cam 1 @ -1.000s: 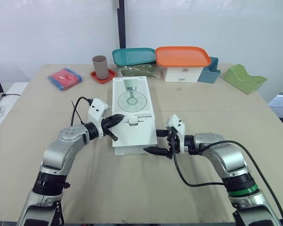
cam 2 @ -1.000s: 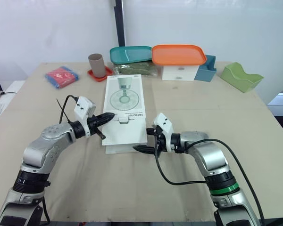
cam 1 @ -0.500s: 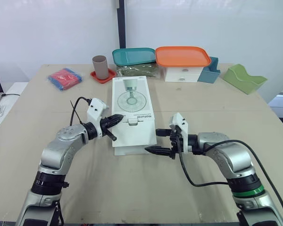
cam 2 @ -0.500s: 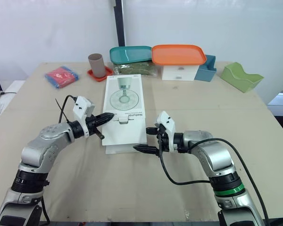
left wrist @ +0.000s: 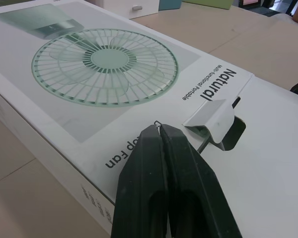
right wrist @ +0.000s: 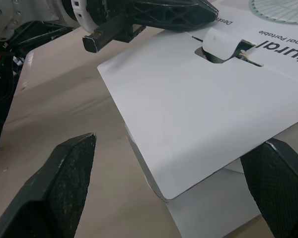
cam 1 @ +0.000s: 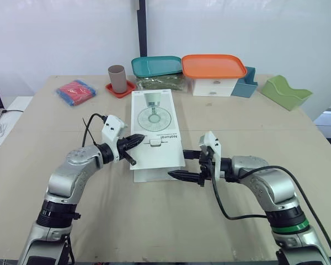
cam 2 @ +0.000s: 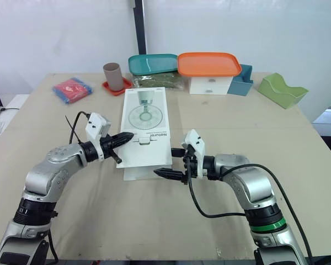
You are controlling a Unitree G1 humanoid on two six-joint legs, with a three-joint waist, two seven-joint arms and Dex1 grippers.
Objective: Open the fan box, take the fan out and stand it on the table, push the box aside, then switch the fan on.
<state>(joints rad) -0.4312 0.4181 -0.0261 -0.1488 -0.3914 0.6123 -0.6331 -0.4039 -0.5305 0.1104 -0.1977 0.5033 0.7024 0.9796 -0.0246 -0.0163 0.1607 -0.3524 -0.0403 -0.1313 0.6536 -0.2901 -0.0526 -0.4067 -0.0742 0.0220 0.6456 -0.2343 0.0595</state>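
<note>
Could go wrong by dragging the whole box (cam 1: 154, 124) toward the bench (cam 1: 248, 132) edge instead of raising only the flap (right wrist: 188, 109): too light a hold-down from the left pincer (cam 1: 137, 140), too flat a pull from the right pincer (cam 1: 177, 164). Could also crease or tear the flap by clamping deep across the thin card, or by snagging the tab (left wrist: 212, 118), half-lifted from its slot. Might miss altogether by closing under the flap edge, onto the box's end wall.

Left pincer: pressed together, tips over the lid just beside the tab, on the robot's left of it; cannot tell whether touching the card. Right pincer: spread wide and empty, straddling the near end of the box, flap corner inside the gap and its edge resting on the far finger. Box: flat mid-bench, long side running away from the robot, printed lid up, not yet opened, near flap seemingly a little raised.
</note>
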